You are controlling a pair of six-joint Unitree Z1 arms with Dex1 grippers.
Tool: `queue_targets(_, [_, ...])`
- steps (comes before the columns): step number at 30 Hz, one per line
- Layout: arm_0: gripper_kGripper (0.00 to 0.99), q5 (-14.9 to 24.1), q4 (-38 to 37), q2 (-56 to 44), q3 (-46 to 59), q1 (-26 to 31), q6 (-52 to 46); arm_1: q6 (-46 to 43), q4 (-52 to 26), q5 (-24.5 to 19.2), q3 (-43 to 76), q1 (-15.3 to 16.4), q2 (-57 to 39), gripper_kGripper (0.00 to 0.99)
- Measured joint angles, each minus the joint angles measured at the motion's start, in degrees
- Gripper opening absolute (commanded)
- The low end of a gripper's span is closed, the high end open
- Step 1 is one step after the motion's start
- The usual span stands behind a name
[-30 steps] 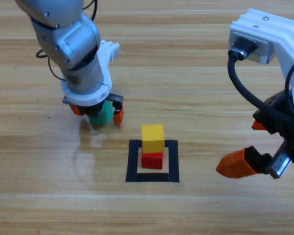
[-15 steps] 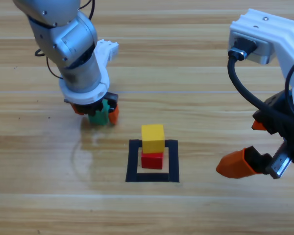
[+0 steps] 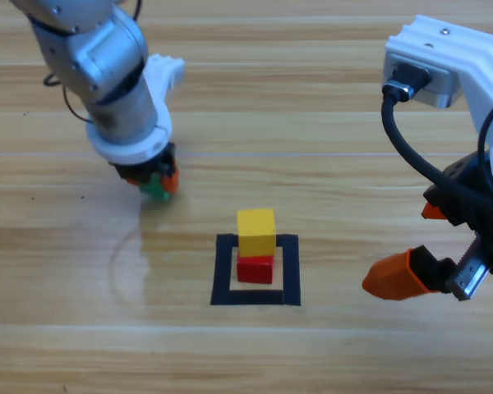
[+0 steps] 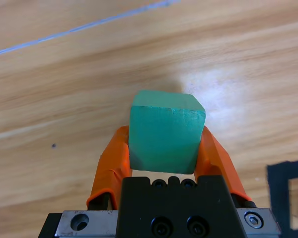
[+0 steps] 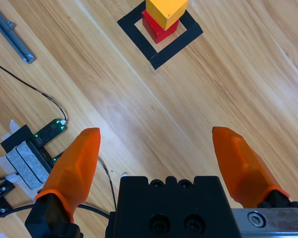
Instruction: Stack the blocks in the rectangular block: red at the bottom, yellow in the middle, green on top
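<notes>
Lab bench setup — wooden table [image 3: 329,107], taped rectangle [image 3: 256,277], loose circuit board [image 5: 50,130] with wires.

Hidden or cut-off items:
- green cube [image 3: 156,188]: in the high view mostly covered by the left arm; only a sliver shows under the left tool [image 3: 152,176]
- red cube [image 3: 255,268]: top face covered by the yellow cube [image 3: 256,231]; in the left wrist view only a blurred red sliver at the right edge
- rectangular block [image 4: 288,196]: cut by the left wrist view's right edge, one corner showing
- right tool [image 3: 431,246]: far jaw largely behind the arm's black body in the high view
- yellow cube: top cropped in the right wrist view
</notes>
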Motion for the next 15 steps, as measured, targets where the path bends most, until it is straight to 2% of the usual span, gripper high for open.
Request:
queue_targets(4, [0.061,0.64,2.97,-7.22,-0.15,-0.86,-3.47,0.0,0.0,0.05,0.0,0.0,0.0,0.99])
queue_targets(8, [0.061,0.82,9.5,-15.32,-5.45,-4.38,-6.96,0.0,0.0,0.05,0.0,0.0,0.0,0.99])
queue_targets(11, [0.035,0.63,15.08,-19.24,-11.54,-9.5,-7.35,0.0,0.0,0.1,0.0,0.0,0.0,0.99])
queue_targets(15, [0.035,0.5,23.48,-17.95,-20.16,-17.14,-7.95,0.0,0.0,0.11,0.0,0.0,0.0,0.99])
